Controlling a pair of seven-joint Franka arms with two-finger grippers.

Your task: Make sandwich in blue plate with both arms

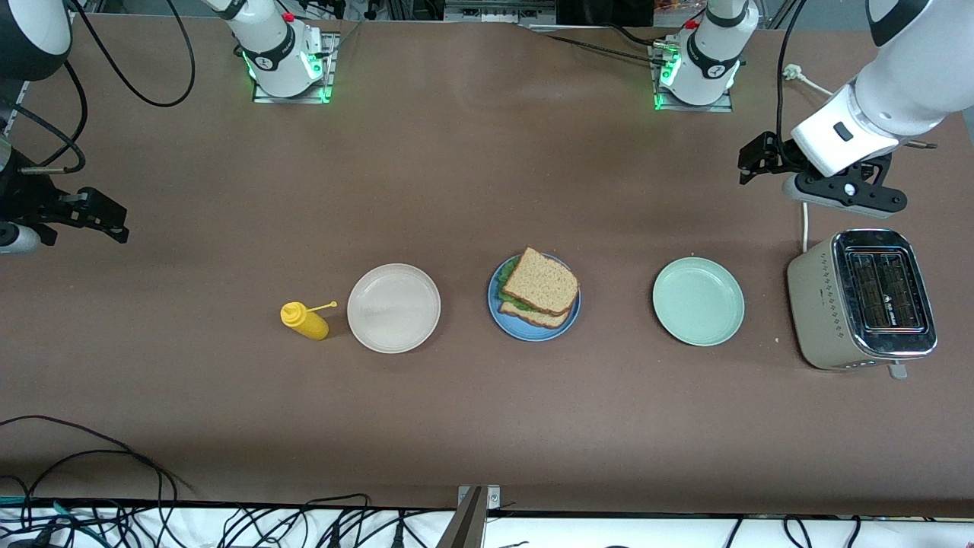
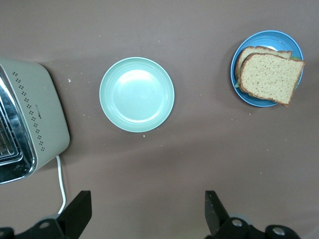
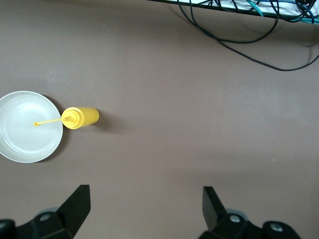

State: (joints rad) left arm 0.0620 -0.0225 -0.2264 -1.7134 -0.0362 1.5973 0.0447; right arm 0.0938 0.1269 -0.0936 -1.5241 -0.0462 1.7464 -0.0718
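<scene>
The sandwich (image 1: 540, 285), two brown bread slices with green lettuce (image 1: 511, 301) between them, lies on the blue plate (image 1: 533, 332) at the middle of the table. It also shows in the left wrist view (image 2: 269, 74) on the blue plate (image 2: 259, 101). My left gripper (image 1: 845, 194) hangs open and empty over the table by the toaster; its fingers stand wide apart in the left wrist view (image 2: 148, 199). My right gripper (image 1: 84, 217) hangs open and empty over the right arm's end of the table, and shows the same way in the right wrist view (image 3: 147, 196).
A mint-green plate (image 1: 698, 301) lies beside the blue plate toward the left arm's end, then a toaster (image 1: 864, 301). A cream-white plate (image 1: 393, 308) and a yellow squeeze bottle (image 1: 306, 321) lie toward the right arm's end. Cables run along the table's near edge.
</scene>
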